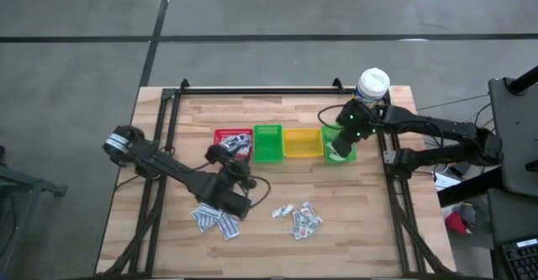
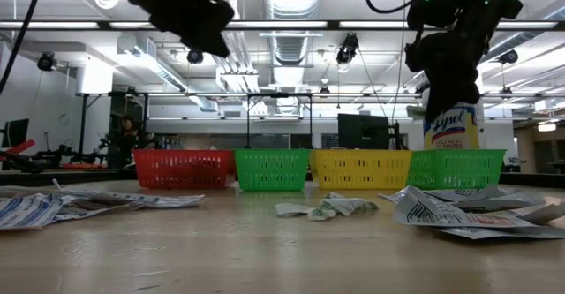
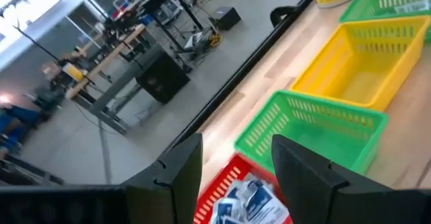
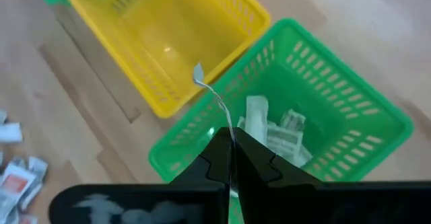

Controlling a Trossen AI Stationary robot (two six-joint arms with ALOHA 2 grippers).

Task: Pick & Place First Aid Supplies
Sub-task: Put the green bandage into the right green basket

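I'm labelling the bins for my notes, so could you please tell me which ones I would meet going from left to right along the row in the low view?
Red bin → green bin → yellow bin → second green bin.

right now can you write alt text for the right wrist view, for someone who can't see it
The right gripper, shut on a thin white packet, hangs above a green bin that already holds a few white packets. An empty yellow bin stands beside it on the wooden table, with more loose packets lying at the edge of the view.
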